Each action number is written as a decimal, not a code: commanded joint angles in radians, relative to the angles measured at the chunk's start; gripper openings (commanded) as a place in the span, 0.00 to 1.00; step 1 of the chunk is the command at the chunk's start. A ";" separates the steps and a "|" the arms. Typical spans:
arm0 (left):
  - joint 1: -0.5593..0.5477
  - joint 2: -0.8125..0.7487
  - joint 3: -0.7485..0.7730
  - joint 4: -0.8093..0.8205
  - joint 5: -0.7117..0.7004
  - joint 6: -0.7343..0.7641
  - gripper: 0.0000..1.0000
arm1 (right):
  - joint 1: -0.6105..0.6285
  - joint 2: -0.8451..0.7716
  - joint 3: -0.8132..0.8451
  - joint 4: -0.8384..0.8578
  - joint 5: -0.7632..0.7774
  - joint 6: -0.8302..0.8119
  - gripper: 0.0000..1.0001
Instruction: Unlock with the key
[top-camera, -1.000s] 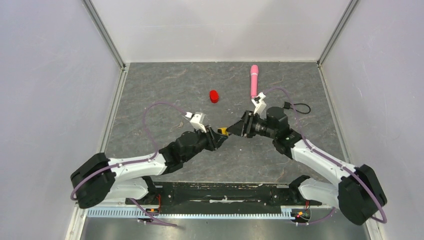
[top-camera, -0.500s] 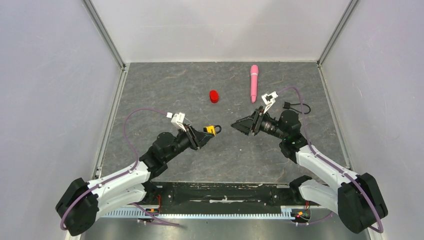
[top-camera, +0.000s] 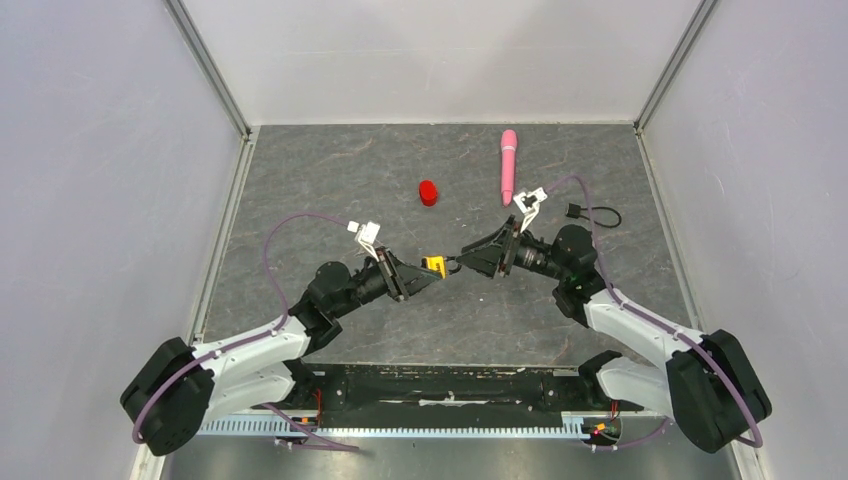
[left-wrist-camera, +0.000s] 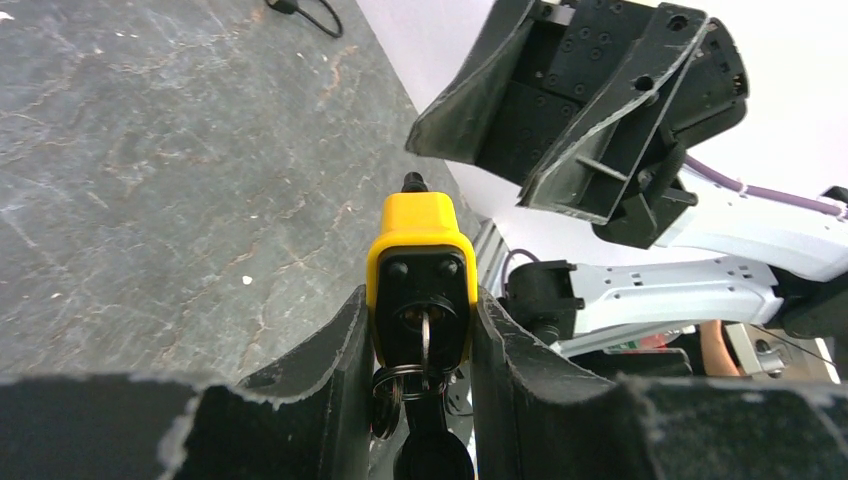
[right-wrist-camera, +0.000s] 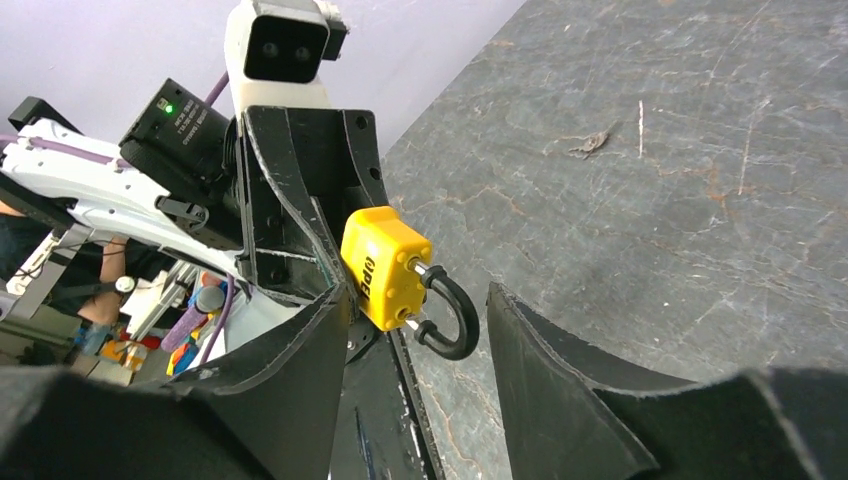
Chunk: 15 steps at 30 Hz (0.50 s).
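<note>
Yellow padlock sits clenched in the jaws of the left gripper, held above the grey tabletop near its middle. Only the left wrist view shows the key: it stands in the keyhole on the lock's end face, its ring hanging below between the jaws. The right wrist view shows the black shackle, which lies between the spread jaws of the right gripper and touches neither. Half a second ago the two grippers were well apart; now they are almost tip to tip.
</note>
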 joint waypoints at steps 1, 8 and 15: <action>0.004 0.007 0.056 0.183 0.072 -0.075 0.02 | 0.025 0.024 0.009 0.055 -0.017 -0.016 0.54; 0.004 -0.008 0.068 0.172 0.078 -0.081 0.02 | 0.043 0.044 0.018 0.010 -0.031 -0.076 0.48; 0.010 0.001 0.103 0.087 0.057 -0.104 0.02 | 0.055 0.052 0.009 0.018 -0.070 -0.154 0.27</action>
